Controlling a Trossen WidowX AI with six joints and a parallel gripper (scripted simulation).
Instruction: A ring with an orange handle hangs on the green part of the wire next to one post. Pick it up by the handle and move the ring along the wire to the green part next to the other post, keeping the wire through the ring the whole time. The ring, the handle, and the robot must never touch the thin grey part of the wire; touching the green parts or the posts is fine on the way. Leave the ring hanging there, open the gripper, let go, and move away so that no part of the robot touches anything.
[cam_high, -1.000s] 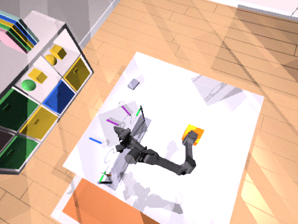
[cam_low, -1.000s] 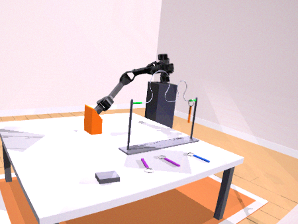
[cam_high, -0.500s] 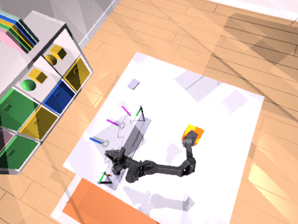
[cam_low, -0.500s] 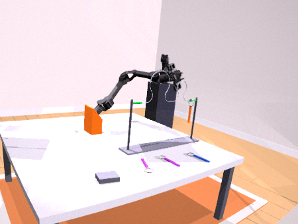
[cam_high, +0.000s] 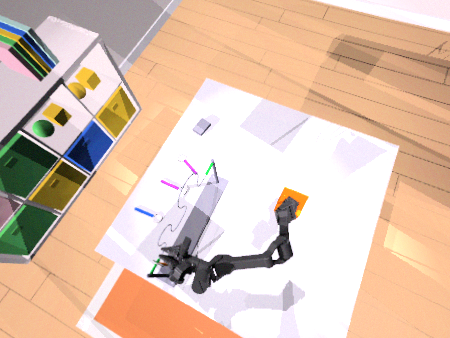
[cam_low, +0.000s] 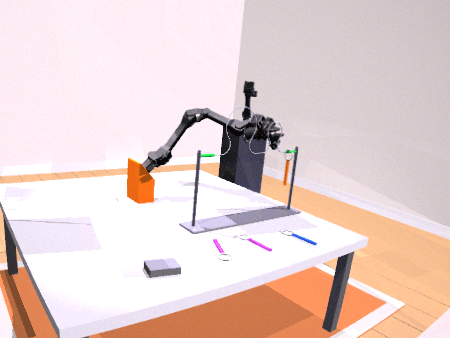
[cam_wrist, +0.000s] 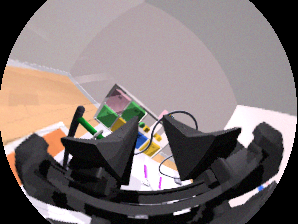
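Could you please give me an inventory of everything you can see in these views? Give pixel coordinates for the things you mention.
Table (cam_low: 75, 305): one, white
Posts (cam_low: 196, 190) (cam_high: 215, 172): two, dark, on a grey base (cam_low: 240, 221)
Wire (cam_low: 230, 142): one, thin grey, green ends, between posts
Ring (cam_low: 288, 156): one, orange handle (cam_low: 286, 172), hanging by the far post
Wands: two magenta (cam_low: 260, 244), one blue (cam_low: 304, 239), on table
Block (cam_low: 162, 267) (cam_high: 202, 126): one, grey, on table
Shelf (cam_high: 102, 45): one, white, coloured bins, beyond table
Pedestal (cam_low: 255, 170): one, dark, behind table
Rug (cam_high: 150, 310): one, orange, floor
Arm (cam_low: 175, 137) (cam_high: 245, 262): one, black, orange mount (cam_low: 140, 190)
Hand (cam_wrist: 150, 117): one, black, partly open
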